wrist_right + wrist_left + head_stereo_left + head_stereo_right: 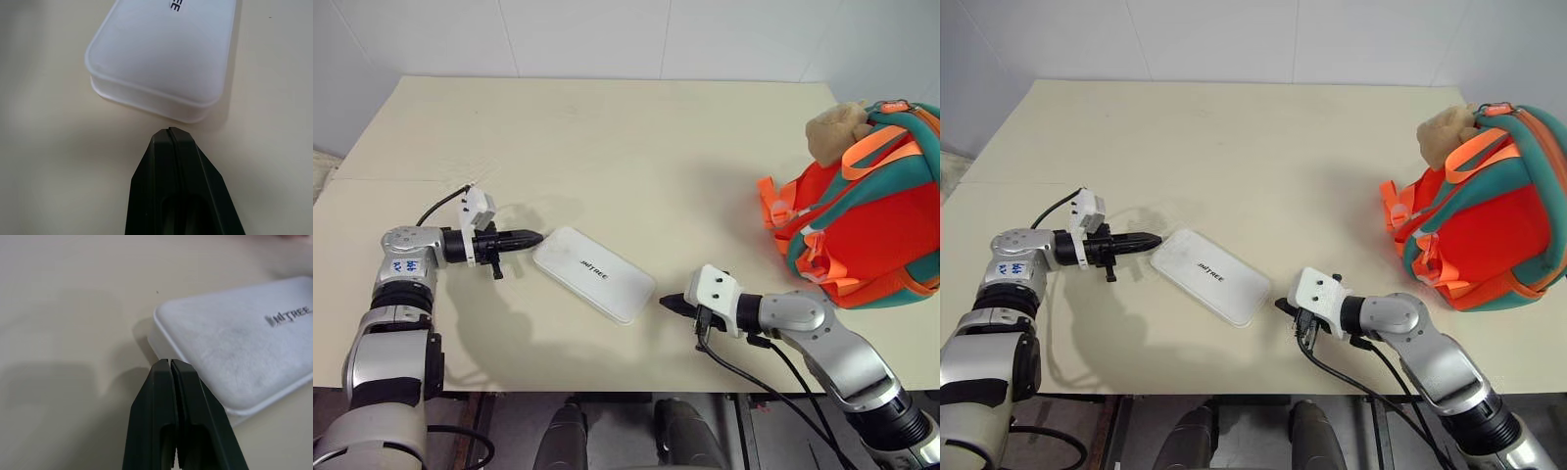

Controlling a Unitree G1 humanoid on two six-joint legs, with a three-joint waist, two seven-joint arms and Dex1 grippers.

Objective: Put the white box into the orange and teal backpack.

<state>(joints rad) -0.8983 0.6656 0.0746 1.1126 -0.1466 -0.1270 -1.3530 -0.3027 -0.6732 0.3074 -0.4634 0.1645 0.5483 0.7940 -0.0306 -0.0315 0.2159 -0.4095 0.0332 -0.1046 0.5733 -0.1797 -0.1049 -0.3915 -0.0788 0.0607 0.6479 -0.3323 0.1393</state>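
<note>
Flat white rounded-corner box (594, 273) with dark "UNITREE" lettering lies flat mid-desk (636, 137), untouched. Left gripper (534, 237) sits just off the box's 9 o'clock end, right gripper (668, 303) just off its 4 o'clock end; both have jaws pressed together, gripping nothing. Orange-red and teal fabric backpack (867, 220) with tan plush stands well apart at 3 o'clock.

- White box (594, 273) lies flat on the table (607, 147), between my two pincers.
- My left gripper (536, 237) just off its left end; my right gripper (668, 303) near its right end.
- Backpack (867, 225) far right, well apart.
</note>
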